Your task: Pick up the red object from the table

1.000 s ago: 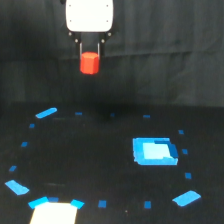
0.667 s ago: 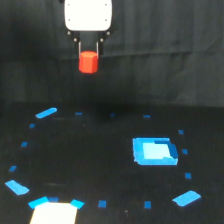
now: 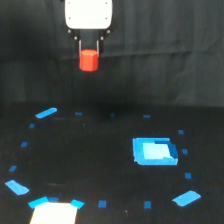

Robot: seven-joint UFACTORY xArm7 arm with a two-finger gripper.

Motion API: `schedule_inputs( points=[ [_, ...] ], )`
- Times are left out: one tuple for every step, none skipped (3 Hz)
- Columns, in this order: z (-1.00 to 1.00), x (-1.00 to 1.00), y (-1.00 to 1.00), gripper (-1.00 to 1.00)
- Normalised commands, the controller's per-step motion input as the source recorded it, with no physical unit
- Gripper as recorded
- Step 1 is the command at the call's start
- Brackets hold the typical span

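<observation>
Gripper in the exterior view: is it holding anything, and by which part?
Yes. The gripper holds the red object by its upper part, fingers on its sides, well above the table.

You are looking at a flat black matte bench. Small blue tape squares ring its middle, with larger blue patches at the corners of that ring. A blue square piece lies toward the exterior view's right. A pale sheet sits at the near edge, left of center.

Red-orange block; black table with blue tape squares; white arm housing.
</observation>
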Motion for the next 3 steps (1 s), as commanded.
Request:
schedule_inputs(
  points=[
    [0.18, 0.05, 0.02, -1.00],
    [0.20, 0.22, 0.26, -1.00],
    [0.24, -0.09, 0.00, -0.98]
  ],
)
